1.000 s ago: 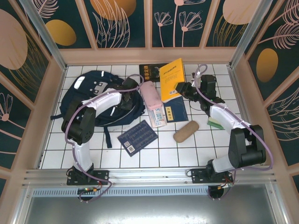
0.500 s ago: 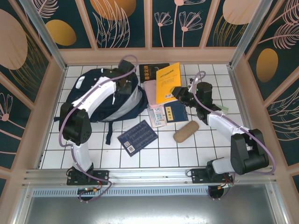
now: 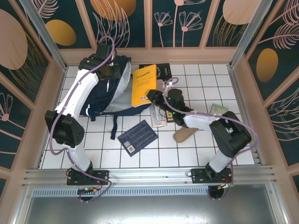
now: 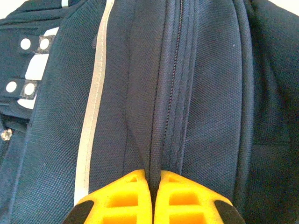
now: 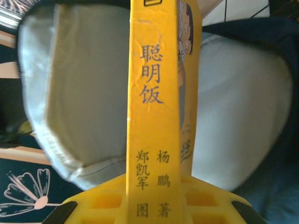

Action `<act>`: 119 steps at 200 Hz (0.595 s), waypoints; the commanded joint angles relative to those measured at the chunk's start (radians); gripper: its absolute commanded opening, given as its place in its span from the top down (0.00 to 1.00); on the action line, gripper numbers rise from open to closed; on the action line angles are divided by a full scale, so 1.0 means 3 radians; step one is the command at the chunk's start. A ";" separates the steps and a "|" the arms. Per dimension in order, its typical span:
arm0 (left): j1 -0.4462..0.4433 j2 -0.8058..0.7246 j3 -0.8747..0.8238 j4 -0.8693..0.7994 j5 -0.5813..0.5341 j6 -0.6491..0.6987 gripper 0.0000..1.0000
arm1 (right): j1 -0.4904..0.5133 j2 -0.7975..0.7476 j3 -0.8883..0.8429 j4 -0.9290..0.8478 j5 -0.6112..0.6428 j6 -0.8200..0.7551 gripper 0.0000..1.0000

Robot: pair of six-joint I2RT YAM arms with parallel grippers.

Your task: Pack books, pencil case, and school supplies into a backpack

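Observation:
The navy backpack (image 3: 100, 95) stands tilted at the back left, its mouth open to the right and showing pale grey lining (image 5: 88, 93). My left gripper (image 3: 106, 70) is shut on a fold of its top fabric (image 4: 154, 116) beside the zipper and holds it up. My right gripper (image 3: 154, 95) is shut on the lower edge of the yellow book (image 3: 142, 85), whose spine (image 5: 154, 93) faces the gripper. The black book (image 3: 162, 69) lies at the back. The grid-patterned navy book (image 3: 137, 136) lies in the middle. A white-and-blue packet (image 3: 159, 116) sits under my right arm.
A tan oblong pouch (image 3: 185, 133) lies right of the middle, and a pale green piece (image 3: 217, 109) at the right. A backpack strap (image 3: 113, 128) trails toward the grid book. Patterned walls close in the tiled table (image 3: 196, 149) on three sides.
My left gripper has pulled the backpack's top up and toward the back wall, opening its mouth. My right gripper has carried the yellow book leftward to that mouth.

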State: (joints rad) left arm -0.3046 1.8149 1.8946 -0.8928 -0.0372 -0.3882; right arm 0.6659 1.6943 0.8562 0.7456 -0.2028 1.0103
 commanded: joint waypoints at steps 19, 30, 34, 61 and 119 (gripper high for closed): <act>0.0074 -0.0302 0.0021 0.0523 0.0304 -0.0236 1.00 | 0.0300 0.0688 0.0728 0.0823 0.0545 0.0395 1.00; 0.0073 -0.0300 0.0025 0.0540 0.0337 -0.0275 1.00 | 0.0373 0.0864 0.0903 0.0805 0.0635 0.0445 1.00; 0.0078 -0.0306 0.0025 0.0550 0.0350 -0.0291 1.00 | 0.0395 0.0924 0.0963 0.0803 0.0675 0.0463 1.00; 0.0078 -0.0317 -0.0055 0.0656 0.0436 -0.0385 1.00 | 0.0533 0.1325 0.1347 0.0799 0.0875 0.0677 1.00; 0.0077 -0.0317 -0.0090 0.0773 0.0588 -0.0518 1.00 | 0.0755 0.2191 0.2348 0.0642 0.1063 0.1145 1.00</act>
State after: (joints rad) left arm -0.2821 1.7863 1.8435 -0.8085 0.0937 -0.5068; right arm 0.8665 2.2963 1.4399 0.8383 0.0536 1.2774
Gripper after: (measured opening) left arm 0.066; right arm 0.177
